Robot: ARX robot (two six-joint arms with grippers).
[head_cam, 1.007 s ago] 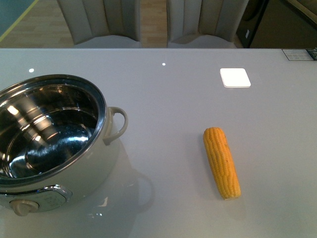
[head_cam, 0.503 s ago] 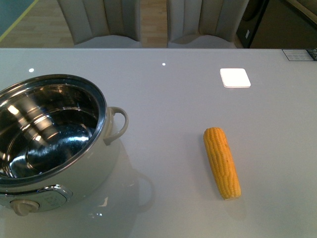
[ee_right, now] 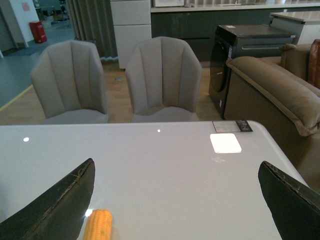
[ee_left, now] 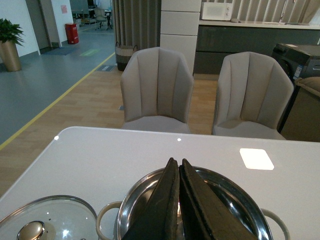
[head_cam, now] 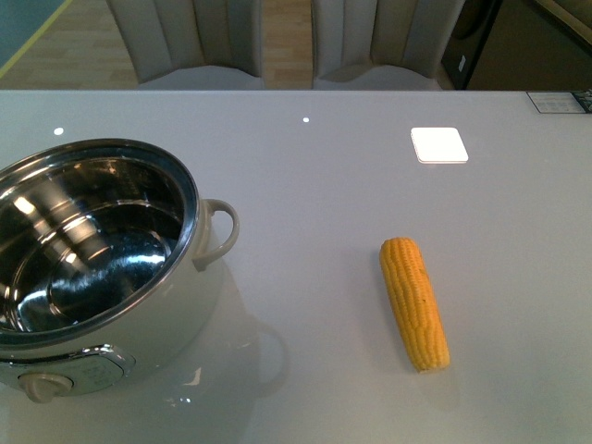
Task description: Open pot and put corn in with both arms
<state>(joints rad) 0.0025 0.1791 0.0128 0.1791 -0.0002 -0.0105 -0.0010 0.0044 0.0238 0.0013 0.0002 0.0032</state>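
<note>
Front view: the uncovered pot stands at the left of the table, with the corn lying well apart to its right. Left wrist view: the left end effector, pressed together, hovers over the pot, and a glass lid lies just beside the pot. Right wrist view: the right end effector is spread wide, with the corn near one finger.

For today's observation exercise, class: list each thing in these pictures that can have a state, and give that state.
Pot: open, lid off, nothing inside.
Lid: off the pot, lying on the table beside it.
Corn: lying on the table, outside the pot.
Left claw: shut, holding nothing.
Right claw: open wide, holding nothing.
</note>
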